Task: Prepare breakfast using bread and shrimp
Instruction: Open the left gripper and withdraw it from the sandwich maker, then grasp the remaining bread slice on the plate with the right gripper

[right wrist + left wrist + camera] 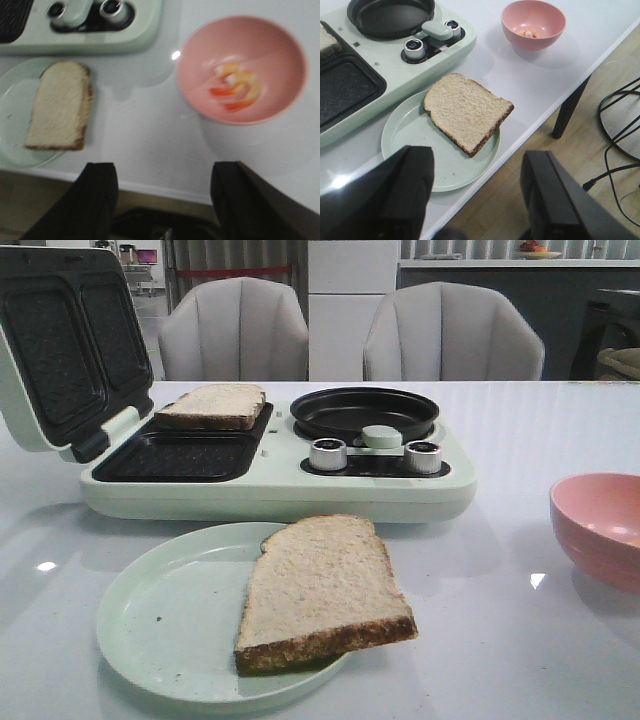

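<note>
Front view: the breakfast maker point(270, 475) sits mid-desk with its lid point(65, 345) flipped up. One bread slice point(213, 405) already lies in the far sandwich tray; the near tray point(180, 457) is bare. The second slice point(322, 590) rests on a pale green plate point(150, 625) near the desk's front edge, its crust corner hanging past the plate's rim. A pink bowl point(597, 530) sits toward the right edge. Neither arm shows here. Glossy white desk, two grey chairs behind, what looks like a kitchen counter further back.

Left wrist view: the left gripper point(477, 200) hovers off the front edge, short of the plate, jaws part open, nothing in them. The small round pan point(390, 17) on the maker is bare. Wood floor and cables below.

Right wrist view: a bit blurry, but the right gripper point(165, 195) is also released and empty, hanging near the front edge. The shrimp point(237, 87) lies inside the bowl, pale with orange-red bits.

My guess is we're between pickups: one slice placed, the second next. That calls for the right claw to go to the plate and grip the bread by its edge.
</note>
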You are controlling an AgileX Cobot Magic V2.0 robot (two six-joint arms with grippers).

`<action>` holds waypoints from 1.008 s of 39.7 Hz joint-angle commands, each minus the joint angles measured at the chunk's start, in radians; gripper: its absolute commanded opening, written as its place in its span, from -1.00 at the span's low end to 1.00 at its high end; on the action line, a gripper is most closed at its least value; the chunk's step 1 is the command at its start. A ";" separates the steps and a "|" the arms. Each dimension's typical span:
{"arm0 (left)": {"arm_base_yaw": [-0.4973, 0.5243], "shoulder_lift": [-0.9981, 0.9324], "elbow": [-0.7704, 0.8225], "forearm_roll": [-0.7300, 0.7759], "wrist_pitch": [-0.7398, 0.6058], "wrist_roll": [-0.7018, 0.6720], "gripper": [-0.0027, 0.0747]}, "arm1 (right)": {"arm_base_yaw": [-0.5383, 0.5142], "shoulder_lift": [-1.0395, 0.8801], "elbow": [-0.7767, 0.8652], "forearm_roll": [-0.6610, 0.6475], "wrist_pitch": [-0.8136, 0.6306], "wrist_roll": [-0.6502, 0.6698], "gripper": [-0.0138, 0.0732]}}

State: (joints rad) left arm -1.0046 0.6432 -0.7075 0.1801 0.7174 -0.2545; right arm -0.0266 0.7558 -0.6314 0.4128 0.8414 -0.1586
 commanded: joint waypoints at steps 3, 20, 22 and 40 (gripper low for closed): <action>-0.006 -0.003 -0.029 0.001 -0.080 -0.001 0.20 | 0.069 0.154 -0.025 0.311 0.002 -0.215 0.51; -0.006 -0.003 -0.029 0.001 -0.105 -0.001 0.20 | 0.298 0.596 -0.029 0.615 -0.222 -0.399 0.51; -0.006 -0.003 -0.029 0.001 -0.117 -0.001 0.20 | 0.310 0.641 -0.036 0.624 -0.229 -0.401 0.51; -0.006 -0.003 -0.029 0.001 -0.166 -0.001 0.20 | 0.351 0.939 -0.194 0.637 -0.176 -0.402 0.51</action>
State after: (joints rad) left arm -1.0046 0.6432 -0.7075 0.1801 0.6347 -0.2545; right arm 0.3215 1.7008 -0.7743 1.0120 0.6143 -0.5436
